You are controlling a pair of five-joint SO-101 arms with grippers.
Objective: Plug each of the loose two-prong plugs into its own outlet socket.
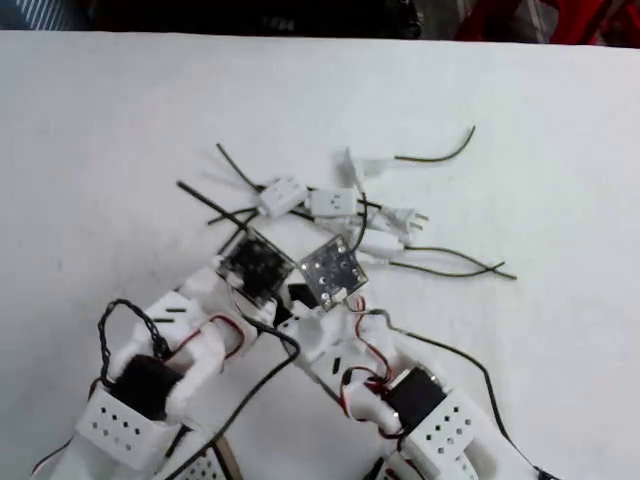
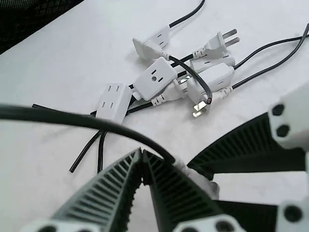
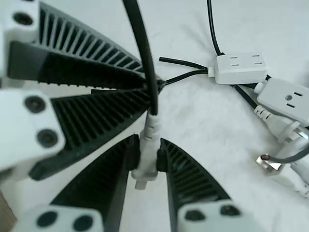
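Set in from 7 o'clock, the left end effector is seen with its jaws drawn narrow. A black cord is draped across its tips, and whether that cord is pinched cannot be told. Close beside it, the right end effector, set in from 5 o'clock, is clamped on a white plug at the cord's end. The plug's tip appears to be turned back toward the wrist rather than toward the sockets.

Just toward 12 o'clock of the pair, a strip and an outlet are tangled among dark cords. A loose plug lies at 3 o'clock of them, prongs bared.

Several faults are judged possible:
- The held plug may be pressed in wrong-ended unless it is turned.
- The sockets, fastened to nothing, may be shoved away under pressure.
- The tangle may be dragged by the draped cord.
- The two end effectors, so close together, may be knocked against each other.

Everything is carried on a plain white surface. Beyond its edge at 12 o'clock the room is dark, and a red shape is glimpsed at 1 o'clock.
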